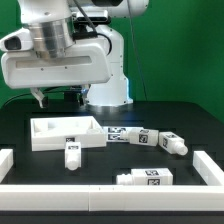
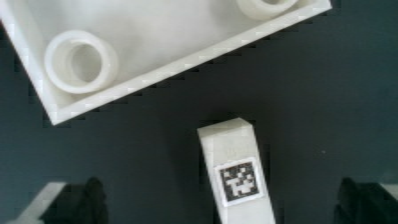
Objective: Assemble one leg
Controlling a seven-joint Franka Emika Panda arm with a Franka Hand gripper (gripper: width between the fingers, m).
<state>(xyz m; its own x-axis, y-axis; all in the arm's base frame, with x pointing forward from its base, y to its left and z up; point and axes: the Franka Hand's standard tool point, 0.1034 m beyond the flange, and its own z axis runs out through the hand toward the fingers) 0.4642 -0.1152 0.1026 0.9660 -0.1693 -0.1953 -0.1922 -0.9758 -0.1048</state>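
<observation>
A leg [image 2: 231, 165], a small white post with a square tag facing up, lies on the black table just off the corner of the large white tray-shaped panel [image 2: 160, 45]. In the wrist view it sits in the gap between my two dark fingertips [image 2: 71, 200], which stand wide apart and well above it. My gripper [image 2: 217, 205] is open and holds nothing. In the exterior view the same leg [image 1: 72, 154] lies in front of the panel [image 1: 40, 135], and my gripper [image 1: 38, 97] hangs above the leg.
Another leg [image 1: 143, 178] lies near the front rail. More legs [image 1: 172, 144] lie in a row at the exterior view's right of the panel. White rails [image 1: 208, 168] edge the table at the front and sides. The panel has round holes [image 2: 80, 60].
</observation>
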